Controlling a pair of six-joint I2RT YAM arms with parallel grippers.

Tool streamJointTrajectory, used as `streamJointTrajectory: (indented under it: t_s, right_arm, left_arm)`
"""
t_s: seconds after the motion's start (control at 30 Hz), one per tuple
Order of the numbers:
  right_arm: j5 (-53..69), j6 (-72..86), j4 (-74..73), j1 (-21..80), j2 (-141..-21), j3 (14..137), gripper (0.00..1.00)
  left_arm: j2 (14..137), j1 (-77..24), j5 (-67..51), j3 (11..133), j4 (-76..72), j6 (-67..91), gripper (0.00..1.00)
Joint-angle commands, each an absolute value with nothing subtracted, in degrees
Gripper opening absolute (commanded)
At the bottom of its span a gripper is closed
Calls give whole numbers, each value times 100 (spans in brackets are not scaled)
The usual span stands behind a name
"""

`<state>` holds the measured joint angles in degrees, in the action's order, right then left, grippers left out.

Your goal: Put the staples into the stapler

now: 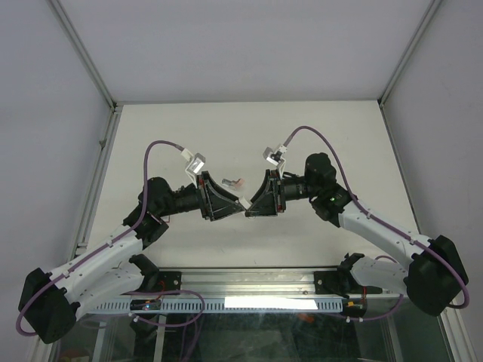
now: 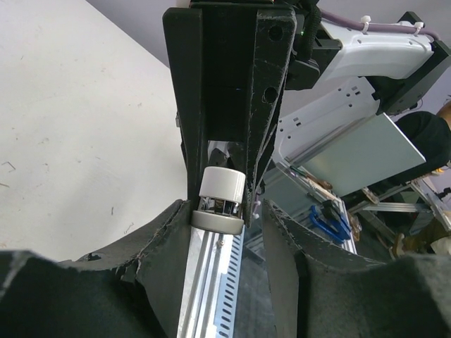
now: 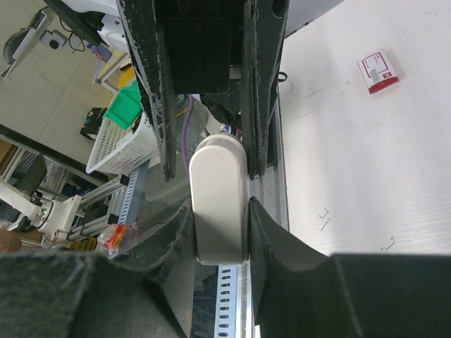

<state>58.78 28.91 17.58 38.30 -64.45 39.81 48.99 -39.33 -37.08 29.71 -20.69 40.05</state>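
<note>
- One stapler (image 3: 220, 179) pinched narrowly in right gripper (image 3: 220, 205), centre frame, raised off table (image 3: 352, 176), likely steadied for loading.
- Just beyond, flanking its far end with jaws apart: left gripper (image 2: 227, 211).
- Farther, upper right: red-and-white box (image 3: 379, 70); staples unseen.

Nothing legible anywhere in these views. The flat red-and-white box (image 3: 379, 71), lying on the table (image 3: 366, 176), carries dark print on its white panel, but the marks are too small and blurred to read.
</note>
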Motion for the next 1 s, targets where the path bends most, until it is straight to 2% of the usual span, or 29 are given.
streamJointTrajectory:
  t_s: [0.0, 0.17, 0.27, 0.3, 0.33, 0.43, 0.47, 0.53, 0.6, 0.77, 0.97]
  right_arm:
    - [5640, 2960, 2100, 3843, -6321, 4105, 0]
    - [5594, 3012, 2129, 3825, -6281, 4104, 0]
    - [5549, 3016, 2114, 3801, -6267, 4105, 0]
    - [5541, 3009, 2096, 3786, -6259, 4105, 3]
    - [5525, 3002, 2074, 3774, -6244, 4104, 11]
    - [5453, 2982, 2045, 3762, -6201, 4105, 46]
    - [5426, 2975, 2033, 3763, -6197, 4116, 54]
    - [5379, 2969, 2021, 3763, -6195, 4130, 66]
    - [5339, 2963, 2041, 3766, -6205, 4154, 72]
    - [5192, 3040, 2214, 3762, -6205, 4193, 73]
    - [5108, 3176, 2377, 3765, -6196, 4247, 62]
  left_arm:
    - [4862, -3972, -4067, 3015, -2531, 4034, 43]
    - [4853, -3971, -4127, 3000, -2542, 4019, 29]
    - [4831, -3970, -4159, 2985, -2540, 4008, 11]
    - [4816, -3972, -4154, 2968, -2544, 4008, 5]
    - [4800, -3972, -4152, 2965, -2543, 4002, 0]
    - [4765, -3966, -4122, 2958, -2548, 3999, 0]
    - [4764, -3972, -4122, 2956, -2546, 3999, 0]
    - [4760, -3970, -4122, 2964, -2549, 3988, 0]
    - [4763, -3972, -4132, 2972, -2549, 3984, 0]
    - [4779, -3973, -4140, 2981, -2549, 3973, 0]
    - [4769, -3967, -4016, 2982, -2472, 3949, 0]
